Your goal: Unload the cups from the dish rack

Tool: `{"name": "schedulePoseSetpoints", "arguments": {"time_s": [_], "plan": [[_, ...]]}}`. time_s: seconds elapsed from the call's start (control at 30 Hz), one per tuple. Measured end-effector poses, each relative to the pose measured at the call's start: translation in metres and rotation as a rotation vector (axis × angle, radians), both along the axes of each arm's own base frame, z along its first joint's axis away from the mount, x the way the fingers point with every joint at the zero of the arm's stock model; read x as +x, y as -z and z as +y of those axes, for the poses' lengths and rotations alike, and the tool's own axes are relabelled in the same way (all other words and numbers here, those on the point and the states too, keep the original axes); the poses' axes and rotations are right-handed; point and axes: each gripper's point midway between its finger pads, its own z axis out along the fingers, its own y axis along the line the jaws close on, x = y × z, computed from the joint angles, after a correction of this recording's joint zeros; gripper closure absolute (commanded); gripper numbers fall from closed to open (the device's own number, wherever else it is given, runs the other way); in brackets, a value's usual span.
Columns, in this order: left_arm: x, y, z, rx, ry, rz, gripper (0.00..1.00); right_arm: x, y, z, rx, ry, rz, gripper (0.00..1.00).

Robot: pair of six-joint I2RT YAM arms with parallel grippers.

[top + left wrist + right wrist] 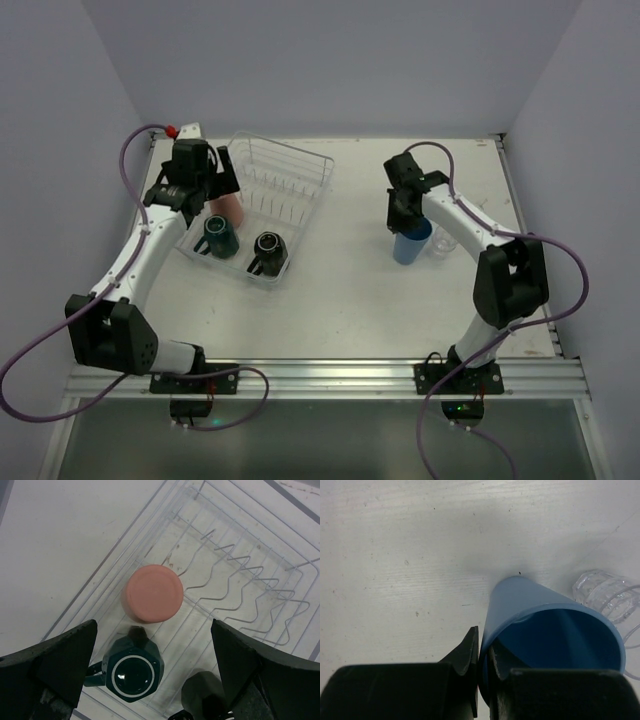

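My right gripper [482, 662] clamps the rim of the light-blue tapered tumbler [540, 610]. My left gripper [155, 667] gapes, the salmon-pink round tumbler [153, 593] at twelve o'clock.

A pink cup [153, 593], a blue cup [555, 630], a black mug [268, 251], and a dark teal mug [133, 672] with a white ring. White surface [395, 555].

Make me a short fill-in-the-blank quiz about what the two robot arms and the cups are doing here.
1. The right end effector is ____ on the wall of the light-blue tumbler.
2. The left end effector hangs ____ above the salmon-pink tumbler.
3. That salmon-pink tumbler sits ____ down in the dish rack.
4. The dish rack holds ____ cups: it, the dark teal mug and the black mug.
Missing words: shut; open; upside; three.
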Motion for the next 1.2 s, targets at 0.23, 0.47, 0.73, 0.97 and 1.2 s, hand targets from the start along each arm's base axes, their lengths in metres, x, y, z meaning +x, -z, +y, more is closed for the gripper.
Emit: {"name": "schedulePoseSetpoints", "arguments": {"time_s": [0.23,0.47,0.73,0.97,1.2], "plan": [[0.006,0.022,0.005,-0.007,-0.005,0.060,0.00,-0.001,0.002,0.001,-0.034,-0.009,0.001,0.68],[0.015,0.038,0.003,0.002,0.018,0.104,0.00,-0.003,0.002,0.006,-0.039,-0.025,0.000,0.33],[0.027,0.052,0.003,0.014,0.022,0.142,0.00,-0.008,-0.020,0.012,-0.015,-0.043,-0.048,0.27],[0.031,0.078,0.006,0.032,0.023,0.207,0.00,-0.018,-0.068,0.013,0.047,-0.051,-0.168,0.26],[0.038,0.098,0.011,0.035,0.011,0.254,0.12,-0.032,-0.092,0.007,0.080,-0.053,-0.233,0.25]]}}
